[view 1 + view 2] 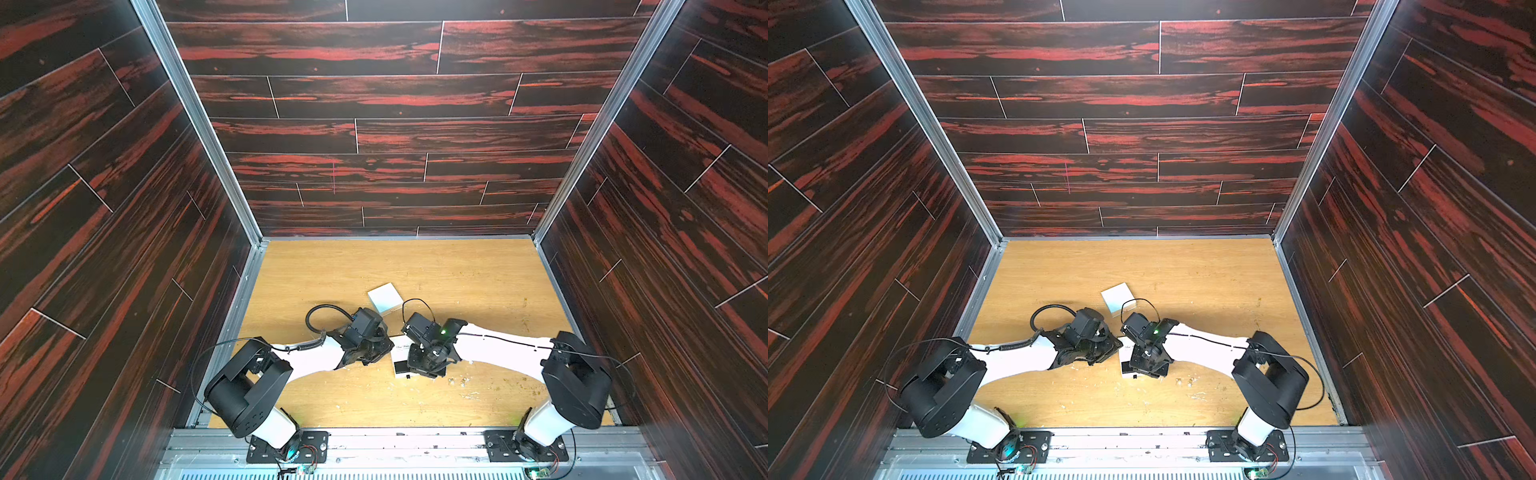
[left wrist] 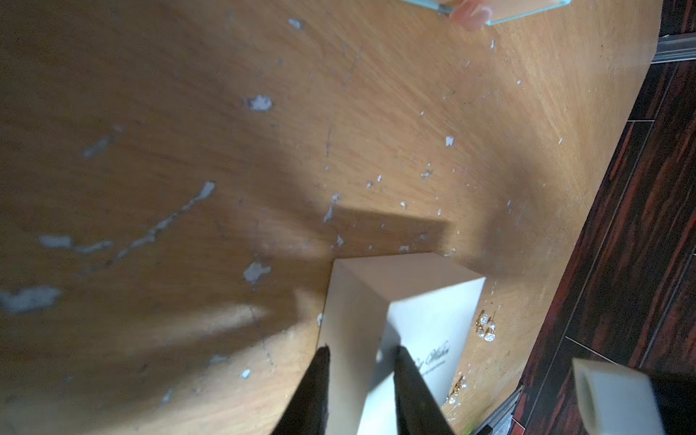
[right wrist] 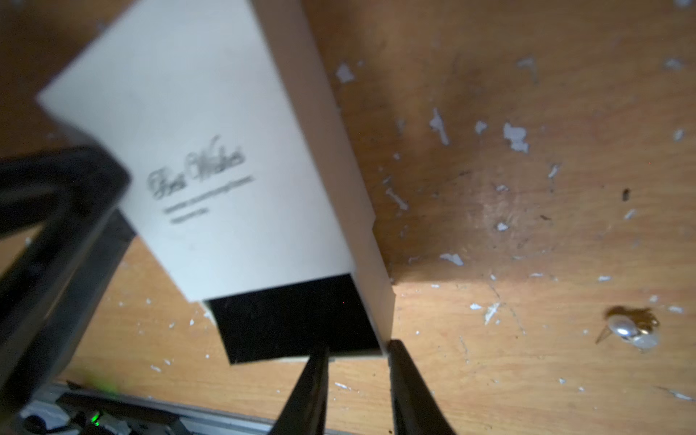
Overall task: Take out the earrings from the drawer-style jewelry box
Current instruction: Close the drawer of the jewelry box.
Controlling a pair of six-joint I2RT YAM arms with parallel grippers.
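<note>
- The earrings [image 3: 632, 329] were spotted lying loose on the table [image 1: 457, 270], near the jewelry box [image 3: 211, 150] on its right-arm side and not touching it. Two small clusters were made out in the left wrist view.
- The drawer [image 3: 293, 320] was seen standing partway out of the jewelry box, and the black lining that showed was bare. The taking-out was judged largely done.
- The right gripper [image 3: 357, 346] was caught astride the drawer's front corner. Whether it was clamped or slack could not be told.
- The left gripper [image 2: 361, 350] was found clenched on the jewelry box's sleeve, away from the drawer's opening.
- The drawer's inner part was hidden under the sleeve, so leftover studs could not be ruled out. The exact earring count was lost to blur.
- Beyond the jewelry box, a second white box [image 1: 385, 297] was noted, with its contents unseen.
</note>
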